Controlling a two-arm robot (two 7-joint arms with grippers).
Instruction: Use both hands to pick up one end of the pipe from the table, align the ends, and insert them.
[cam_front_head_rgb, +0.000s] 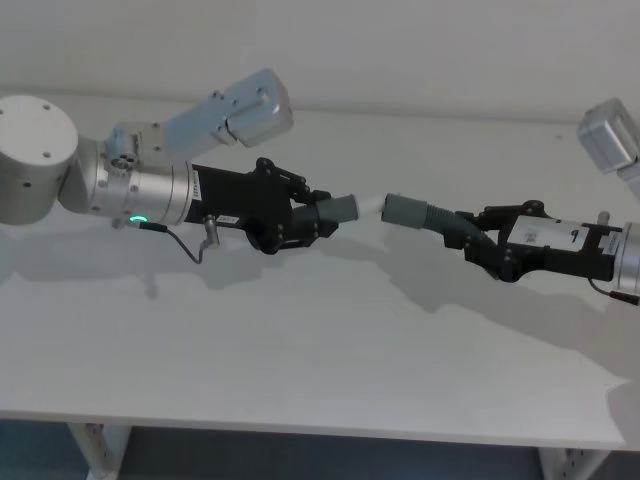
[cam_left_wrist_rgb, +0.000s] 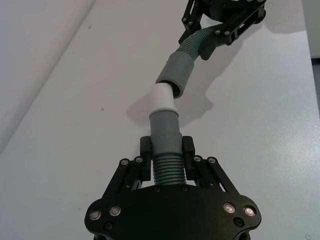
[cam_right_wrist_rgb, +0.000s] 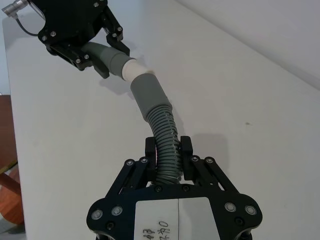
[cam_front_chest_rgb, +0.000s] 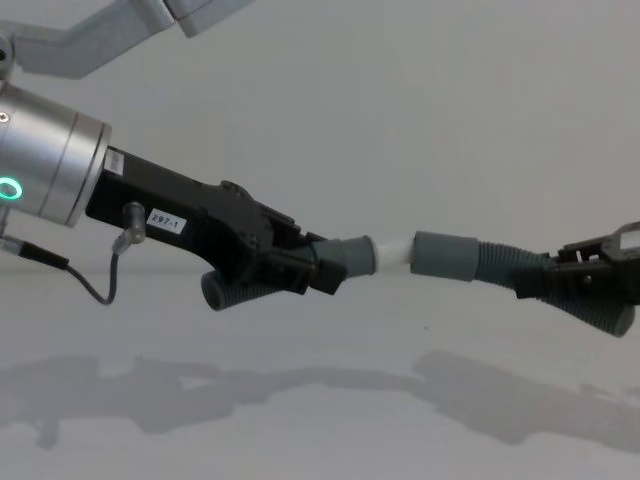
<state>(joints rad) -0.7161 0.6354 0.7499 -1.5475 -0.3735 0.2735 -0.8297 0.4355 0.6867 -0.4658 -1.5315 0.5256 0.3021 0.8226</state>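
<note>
Grippers hold both hoses up over the table. Left gripper squeezes one hose by its ribs. Right gripper squeezes the other hose. The white tip touches the other cuff above mid-table.

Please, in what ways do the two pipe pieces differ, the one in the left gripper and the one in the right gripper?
The left piece ends in a white tip; the right piece ends in a plain open grey cuff. The left gripper clamps close behind its cuff; the right gripper holds farther back on the ribs, leaving a curved length free. Both are dark grey, ribbed, and held above the table.
</note>
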